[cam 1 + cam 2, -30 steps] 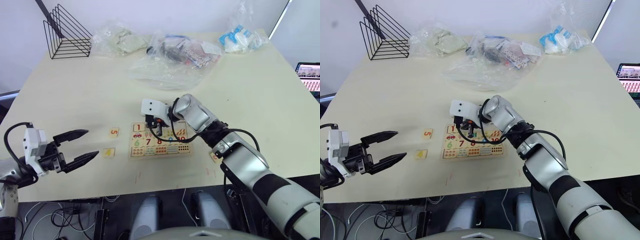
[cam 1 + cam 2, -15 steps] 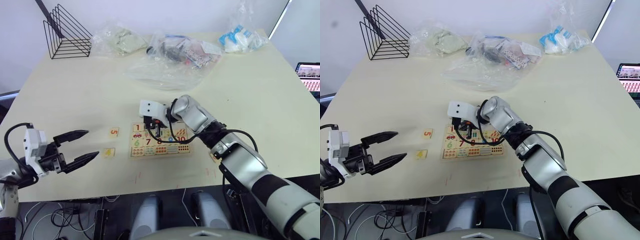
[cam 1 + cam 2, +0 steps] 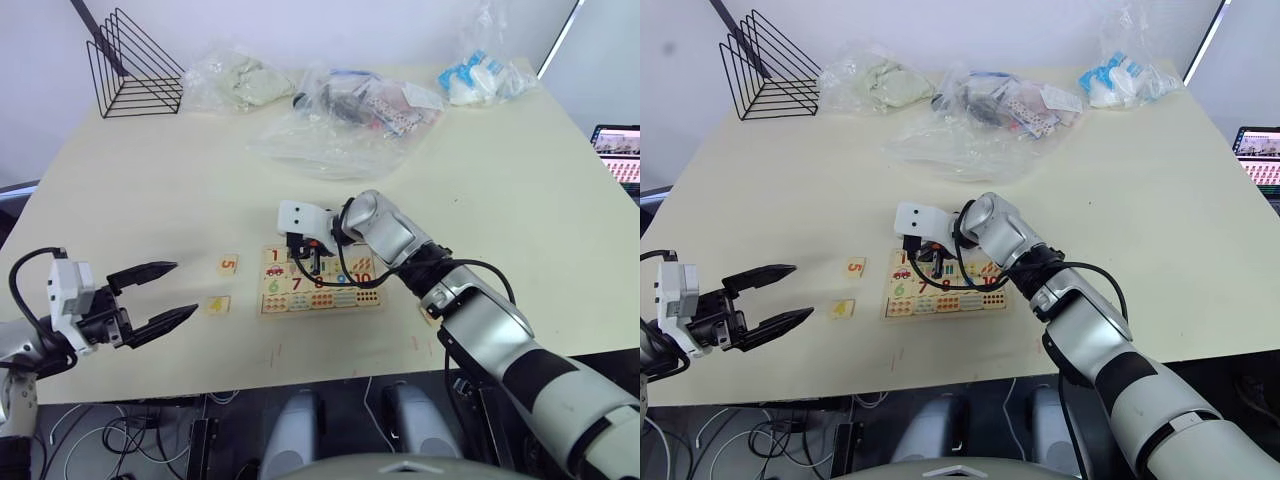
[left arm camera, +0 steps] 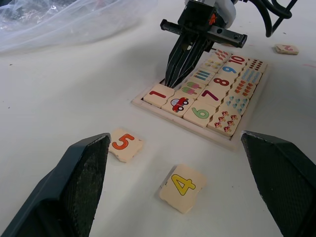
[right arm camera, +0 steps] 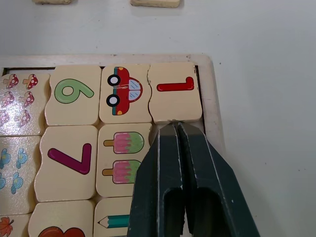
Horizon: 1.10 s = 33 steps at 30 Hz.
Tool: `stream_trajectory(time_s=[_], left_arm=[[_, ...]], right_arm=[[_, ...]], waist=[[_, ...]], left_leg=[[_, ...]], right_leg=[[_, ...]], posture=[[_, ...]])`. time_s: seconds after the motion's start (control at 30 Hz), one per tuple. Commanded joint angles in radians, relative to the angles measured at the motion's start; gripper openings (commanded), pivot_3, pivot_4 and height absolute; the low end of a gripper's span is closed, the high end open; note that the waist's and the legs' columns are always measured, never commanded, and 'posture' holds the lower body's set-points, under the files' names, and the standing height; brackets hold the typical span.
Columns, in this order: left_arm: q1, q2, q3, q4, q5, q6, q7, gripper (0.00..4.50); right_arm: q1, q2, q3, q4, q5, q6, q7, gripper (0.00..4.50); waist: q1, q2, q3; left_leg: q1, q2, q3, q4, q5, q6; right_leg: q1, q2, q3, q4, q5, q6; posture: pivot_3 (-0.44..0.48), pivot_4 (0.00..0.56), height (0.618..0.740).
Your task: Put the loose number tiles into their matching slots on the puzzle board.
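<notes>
The puzzle board [image 3: 322, 281] lies near the table's front edge. It holds tile 1 [image 5: 174, 92] in its corner slot, beside rows of picture tiles and tiles 6 to 10. My right gripper [image 5: 176, 127] is shut, its tips pressed down into the slot next to tile 1; what lies under them is hidden. Loose tile 5 [image 3: 228, 265] and loose tile 4 [image 3: 217, 305] lie on the table left of the board. Another loose tile [image 4: 287, 48] lies beyond the board's right end. My left gripper [image 3: 185, 288] hovers open, left of tiles 4 and 5, holding nothing.
A black wire rack [image 3: 130, 65] stands at the back left. Clear plastic bags [image 3: 340, 120] with contents spread across the back of the table, one more bag [image 3: 482, 72] at the back right. A laptop screen [image 3: 620, 150] shows at the right edge.
My right gripper has edged slightly left over the board's top row and stays shut. The left gripper and the loose tiles have not moved.
</notes>
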<state>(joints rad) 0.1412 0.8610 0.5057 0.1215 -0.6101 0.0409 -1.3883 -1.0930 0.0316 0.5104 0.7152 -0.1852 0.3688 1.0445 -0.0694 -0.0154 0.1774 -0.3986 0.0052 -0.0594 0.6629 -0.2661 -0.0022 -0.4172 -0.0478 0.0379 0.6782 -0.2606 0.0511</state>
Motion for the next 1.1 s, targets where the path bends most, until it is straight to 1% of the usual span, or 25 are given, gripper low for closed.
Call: stream_trajectory(time_s=[0.03, 0.3, 0.53, 0.73, 0.97, 1.1], left_arm=[[0.002, 0.000, 0.022, -0.015, 0.001, -0.015, 0.005, 4.50], [0.023, -0.013, 0.033, -0.016, 0.009, -0.030, 0.016, 4.50], [0.049, -0.032, 0.045, -0.030, 0.006, -0.041, 0.036, 4.50], [0.061, -0.046, 0.038, -0.035, 0.002, -0.036, 0.052, 4.50], [0.065, -0.057, 0.023, -0.034, 0.010, -0.043, 0.062, 4.50], [0.069, -0.065, 0.021, -0.029, 0.013, -0.051, 0.061, 4.50]], right_arm=[[0.000, -0.010, -0.021, -0.070, 0.016, 0.020, 0.009, 0.07], [0.071, -0.045, -0.116, -0.223, 0.106, 0.016, -0.011, 0.07], [0.204, -0.137, -0.196, -0.451, 0.209, 0.059, -0.003, 0.07], [0.375, -0.240, -0.299, -0.680, 0.298, 0.045, -0.046, 0.07], [0.568, -0.362, -0.411, -0.860, 0.394, 0.084, -0.079, 0.07], [0.699, -0.429, -0.500, -0.938, 0.453, 0.060, -0.099, 0.07]], waist=[[0.000, 0.000, 0.000], [0.000, 0.000, 0.000], [0.004, -0.001, 0.000], [0.010, -0.001, 0.000], [0.015, -0.001, 0.000], [0.027, -0.001, 0.000]], left_leg=[[0.000, 0.000, 0.000, 0.000, 0.000, 0.000], [0.000, 0.000, 0.000, 0.000, 0.000, 0.000], [0.000, 0.000, 0.000, 0.000, 0.000, 0.000], [0.000, 0.001, 0.000, 0.000, 0.000, 0.000], [0.000, 0.001, 0.000, 0.000, 0.000, 0.000], [0.001, 0.001, 0.001, 0.001, 0.000, 0.001]], right_leg=[[0.000, 0.000, 0.000, 0.000, 0.000, 0.000], [0.000, 0.000, 0.000, 0.000, 0.000, 0.000], [0.000, -0.001, 0.000, 0.000, 0.000, 0.000], [0.001, -0.001, 0.000, 0.000, 0.000, 0.000], [0.002, -0.001, 0.000, -0.001, 0.000, 0.000], [0.003, -0.001, 0.000, -0.001, 0.000, 0.000]], posture=[[0.000, 0.150, 0.740], [0.000, 0.150, 0.740], [0.000, 0.150, 0.740], [0.000, 0.150, 0.740], [0.000, 0.150, 0.740], [0.000, 0.150, 0.740]])
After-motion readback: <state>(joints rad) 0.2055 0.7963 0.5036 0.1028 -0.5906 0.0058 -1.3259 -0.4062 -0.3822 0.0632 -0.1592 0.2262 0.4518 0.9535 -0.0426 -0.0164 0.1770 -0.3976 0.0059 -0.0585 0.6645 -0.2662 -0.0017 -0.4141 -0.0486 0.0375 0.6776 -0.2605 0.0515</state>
